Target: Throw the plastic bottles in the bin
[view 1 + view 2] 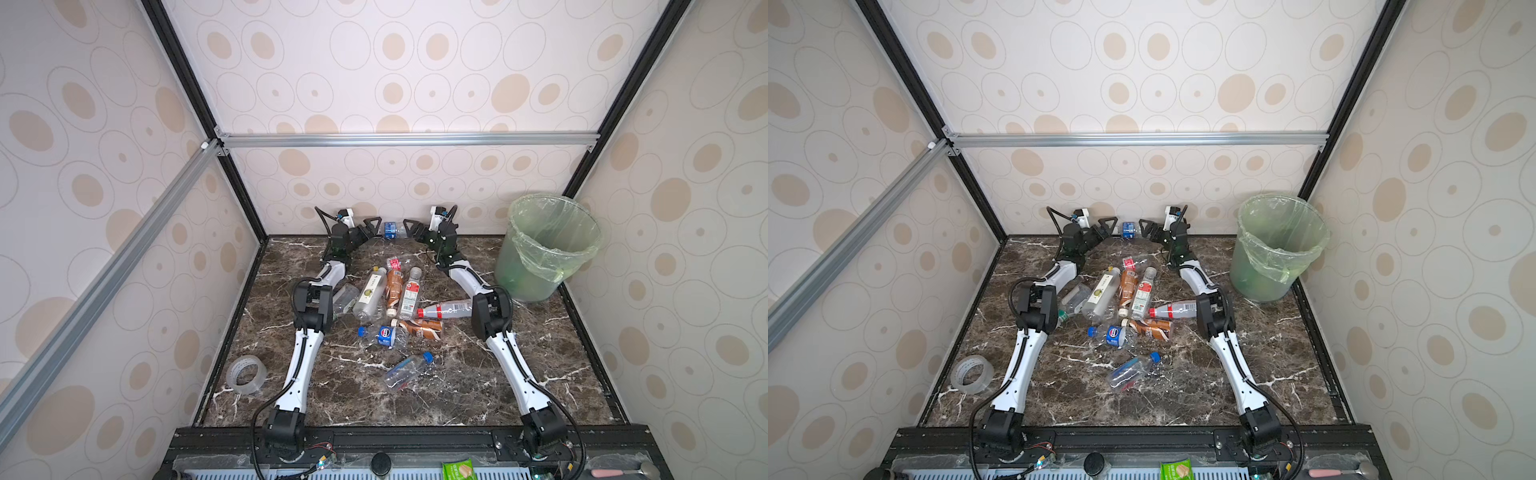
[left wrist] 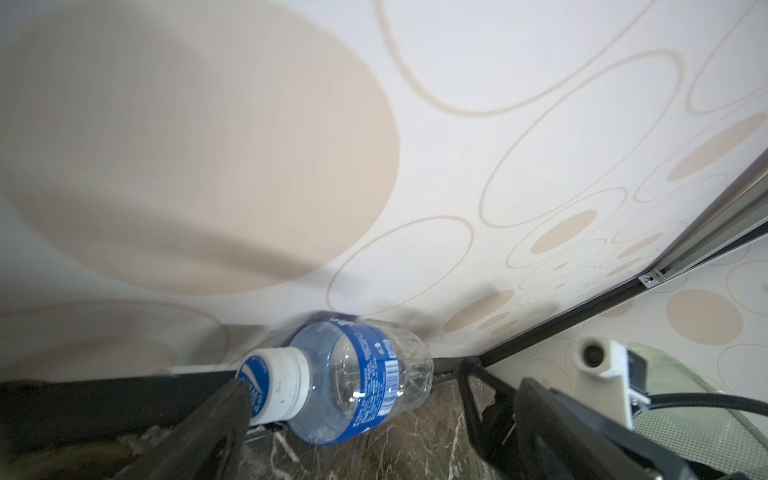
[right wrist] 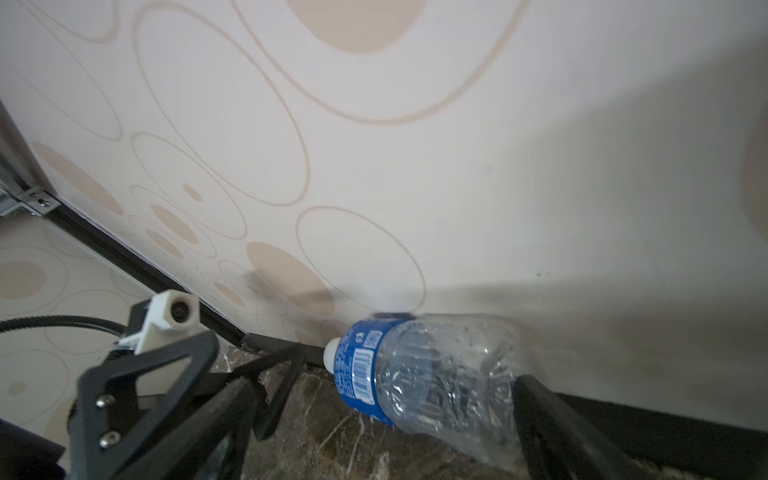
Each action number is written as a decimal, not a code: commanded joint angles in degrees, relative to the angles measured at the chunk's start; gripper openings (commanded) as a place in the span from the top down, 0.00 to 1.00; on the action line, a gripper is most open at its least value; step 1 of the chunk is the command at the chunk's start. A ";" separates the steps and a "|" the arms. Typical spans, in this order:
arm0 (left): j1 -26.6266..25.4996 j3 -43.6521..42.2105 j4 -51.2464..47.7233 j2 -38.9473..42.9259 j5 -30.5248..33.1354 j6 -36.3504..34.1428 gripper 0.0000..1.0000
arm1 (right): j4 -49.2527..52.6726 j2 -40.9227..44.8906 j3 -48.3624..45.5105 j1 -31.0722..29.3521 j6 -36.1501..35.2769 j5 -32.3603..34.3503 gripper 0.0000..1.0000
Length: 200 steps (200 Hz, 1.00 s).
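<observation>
A small clear bottle with a blue label and white cap [image 1: 392, 230] [image 1: 1128, 229] lies at the foot of the back wall. My left gripper [image 1: 374, 226] [image 2: 378, 399] and right gripper [image 1: 409, 227] [image 3: 382, 395] face each other on either side of it, both open. In the left wrist view the bottle [image 2: 353, 382] has its cap against one finger. In the right wrist view the bottle [image 3: 436, 374] lies between the spread fingers, unclasped. Several more plastic bottles [image 1: 395, 291] [image 1: 1125, 291] lie heaped mid-table. The bin [image 1: 548, 245] [image 1: 1281, 245] stands at the back right.
A clear roll of tape [image 1: 246, 374] sits by the left wall. A clear bottle with a blue cap [image 1: 407, 370] lies apart, nearer the front. Patterned walls and a black frame close in the marble table [image 1: 540, 374] on three sides.
</observation>
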<state>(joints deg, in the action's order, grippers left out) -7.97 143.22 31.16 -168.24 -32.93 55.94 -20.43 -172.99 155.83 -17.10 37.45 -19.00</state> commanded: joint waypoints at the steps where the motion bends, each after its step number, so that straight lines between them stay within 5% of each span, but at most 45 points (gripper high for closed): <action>1: 0.05 2.80 3.19 -2.29 1.20 0.45 0.01 | -0.08 -1.01 1.21 -0.96 0.10 1.46 0.01; 200: -4.39 4.97 5.60 -4.70 2.72 1.83 0.01 | -2.53 -3.41 3.01 -1.76 1.90 4.79 0.01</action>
<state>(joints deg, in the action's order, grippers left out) -10.74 145.60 34.04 -172.11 -28.67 56.84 -21.08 -175.76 158.06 -19.25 38.28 -14.28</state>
